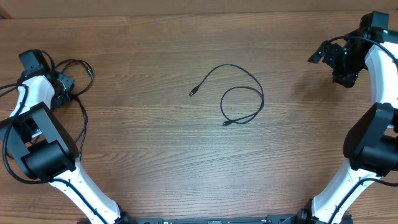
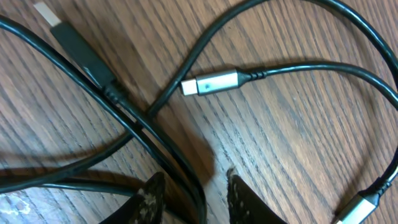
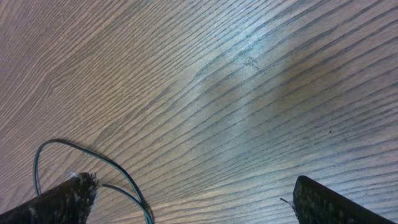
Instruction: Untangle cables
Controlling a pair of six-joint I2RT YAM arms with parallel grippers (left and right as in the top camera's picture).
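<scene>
One thin black cable (image 1: 244, 93) lies looped on the middle of the table, with its plug ends at the left and lower left. More black cables (image 1: 79, 70) lie bunched at the far left, around my left gripper (image 1: 64, 84). In the left wrist view these cables (image 2: 124, 106) cross each other, with a silver-tipped plug (image 2: 210, 83) in the centre and a black flat plug (image 2: 73, 38) at upper left. My left gripper (image 2: 193, 176) stands just over them, jaws apart, with two strands running loose between the fingers. My right gripper (image 1: 321, 53) hovers wide open at the far right, over bare wood (image 3: 194, 182).
A second silver plug (image 2: 360, 209) shows at the lower right of the left wrist view. The thin looped cable lies on the table beyond the right gripper's left finger. The thick arm wires (image 1: 9, 146) trail at the far left edge.
</scene>
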